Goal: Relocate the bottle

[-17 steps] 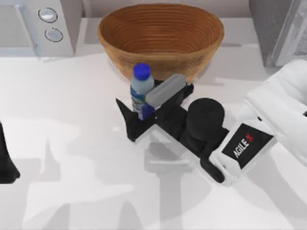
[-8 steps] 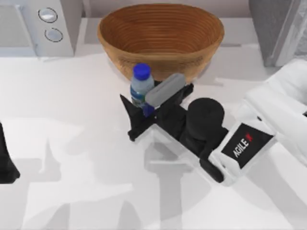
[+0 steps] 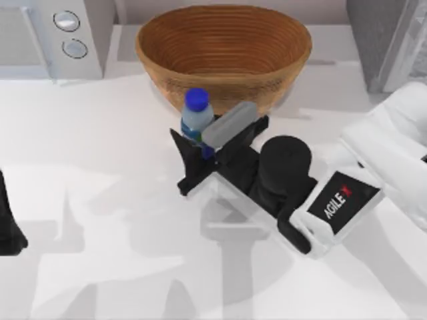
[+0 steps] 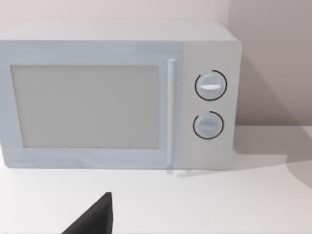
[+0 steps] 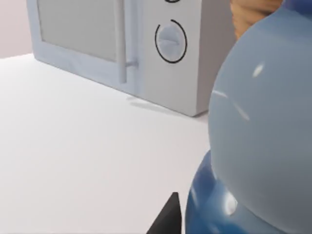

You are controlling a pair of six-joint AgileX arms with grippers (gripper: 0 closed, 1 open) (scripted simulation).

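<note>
The small clear plastic bottle [image 3: 197,119] with a blue screw cap stands upright near the middle of the white table [image 3: 100,200], just in front of the round woven brown basket [image 3: 223,50] at the table's far edge. Its lower body and most of its label are hidden behind the right gripper [image 3: 200,148], whose dark fingers are clamped on the bottle from either side. In the right wrist view the bottle [image 5: 258,141] sits so close that it is cut off by the frame. The right arm reaches in from the table's right side, its wrist slanting toward the centre. The pale grey microwave [image 3: 57,33] with two dials sits at the far left corner, cut off by the frame. The left gripper [image 3: 8,223] is parked at the left edge, mostly out of frame, and whether its fingers are apart cannot be told.
</note>
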